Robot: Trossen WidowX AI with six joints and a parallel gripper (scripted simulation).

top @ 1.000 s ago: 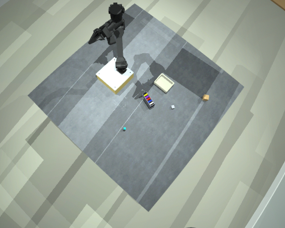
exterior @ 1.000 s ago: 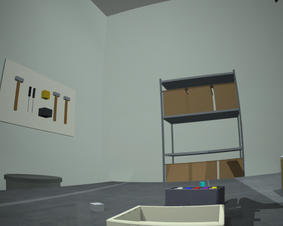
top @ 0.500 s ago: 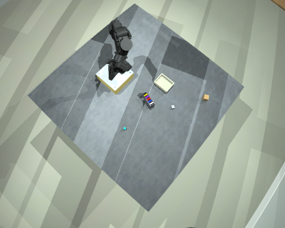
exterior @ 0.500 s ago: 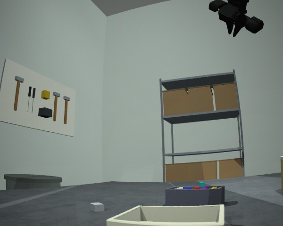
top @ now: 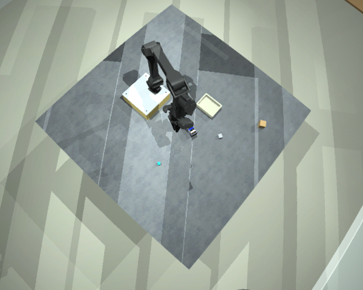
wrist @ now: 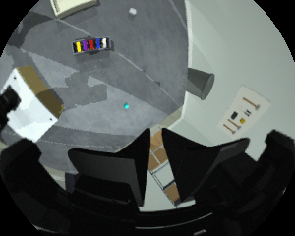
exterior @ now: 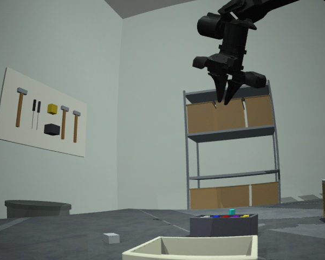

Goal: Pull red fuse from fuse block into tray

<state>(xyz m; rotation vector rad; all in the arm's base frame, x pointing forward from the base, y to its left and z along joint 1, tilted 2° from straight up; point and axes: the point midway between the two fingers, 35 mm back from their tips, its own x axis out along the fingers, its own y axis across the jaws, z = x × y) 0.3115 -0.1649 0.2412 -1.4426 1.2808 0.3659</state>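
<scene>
While claw [exterior: 223, 102] hangs empty — red fuse [exterior: 226, 215] seated

Top view: arm [top: 175, 84] hides most of fuse block [top: 192, 132]; red fuse unseen.

Wall board [exterior: 42, 113]: we see hammers, screwdrivers and two blocks hanging there, no lettering on it.
Shelf boxes [exterior: 229, 114]: plain brown faces, nothing printed that we can read.
Fuse block [exterior: 223, 224]: dark side wall, no label or number; we make out coloured fuse tops only.
Tray [exterior: 190, 248]: pale walls, no markings.
Arm base [top: 146, 95]: white top with small dots, no text.
Gripper [exterior: 224, 103]: all black, no brand showing.
</scene>
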